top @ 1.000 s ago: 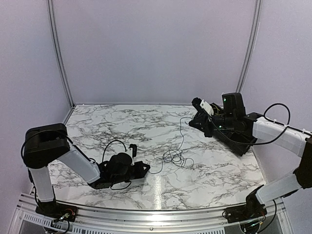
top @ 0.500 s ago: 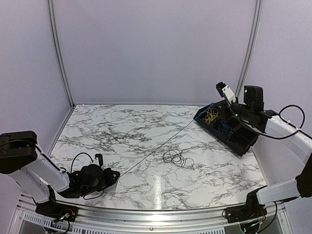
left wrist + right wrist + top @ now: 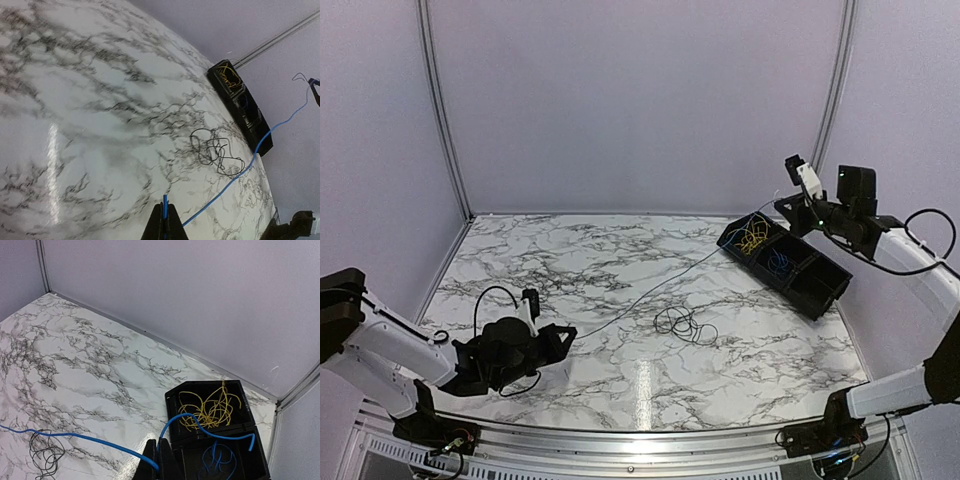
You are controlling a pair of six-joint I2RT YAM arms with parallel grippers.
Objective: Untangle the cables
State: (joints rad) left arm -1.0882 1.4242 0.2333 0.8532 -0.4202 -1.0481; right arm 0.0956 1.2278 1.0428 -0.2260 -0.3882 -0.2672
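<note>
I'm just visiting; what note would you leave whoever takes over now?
Left claw: shut on one end of the blue cable, low over the table.
Right claw: shut on its other end, raised above the black bin.
Done: blue cable stretched between them; yellow cables and blue coils in the bin.
To do: black cable tangle mid-table, probably next.

The marble-patterned table (image 3: 570, 250) carries a loose black cable coil (image 3: 685, 323) just right of its middle and a black tray (image 3: 817, 290) at the far right.
</note>
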